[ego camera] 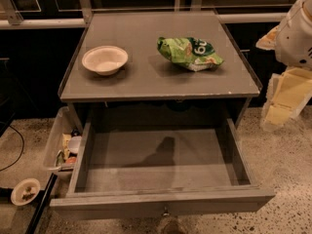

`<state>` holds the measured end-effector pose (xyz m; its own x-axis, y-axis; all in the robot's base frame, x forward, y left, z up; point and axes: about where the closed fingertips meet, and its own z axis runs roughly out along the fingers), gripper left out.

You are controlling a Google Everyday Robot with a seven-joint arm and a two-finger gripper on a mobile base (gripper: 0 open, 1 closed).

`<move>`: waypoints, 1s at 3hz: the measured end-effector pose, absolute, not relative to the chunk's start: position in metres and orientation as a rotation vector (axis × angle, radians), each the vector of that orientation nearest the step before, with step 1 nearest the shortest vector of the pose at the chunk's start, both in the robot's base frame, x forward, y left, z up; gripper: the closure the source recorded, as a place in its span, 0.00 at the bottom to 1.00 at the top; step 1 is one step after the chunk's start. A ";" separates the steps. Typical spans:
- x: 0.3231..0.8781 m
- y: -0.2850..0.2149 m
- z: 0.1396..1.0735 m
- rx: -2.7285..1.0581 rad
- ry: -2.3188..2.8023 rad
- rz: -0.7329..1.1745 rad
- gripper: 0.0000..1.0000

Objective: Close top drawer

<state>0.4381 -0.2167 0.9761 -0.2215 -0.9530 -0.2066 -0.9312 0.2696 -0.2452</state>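
The wide, shallow grey wooden top drawer (161, 165) stands pulled far out of the grey cabinet (156, 77), and it is empty inside. Its long flat front panel (161, 204) is the nearest part, with a small round metal knob (166, 212) at the middle (I see it only from above). The robot's pale yellow and white gripper (285, 99) hangs at the right, beside the cabinet's corner and apart from the drawer. It is wide open.

I judge the drawer light, because nothing is in it, and stiff, since wood does not bend under a push. No grasp seems needed: a flat push on the front panel, near the knob, should send it in straight. A push at one end may turn it a little and jam it. A white round bowl (105, 59) and a crumpled green snack bag (189, 52) lie on the cabinet top — a hard shove may shake them.
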 end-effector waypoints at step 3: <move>0.404 -0.228 0.920 -1.730 2.194 -0.013 0.18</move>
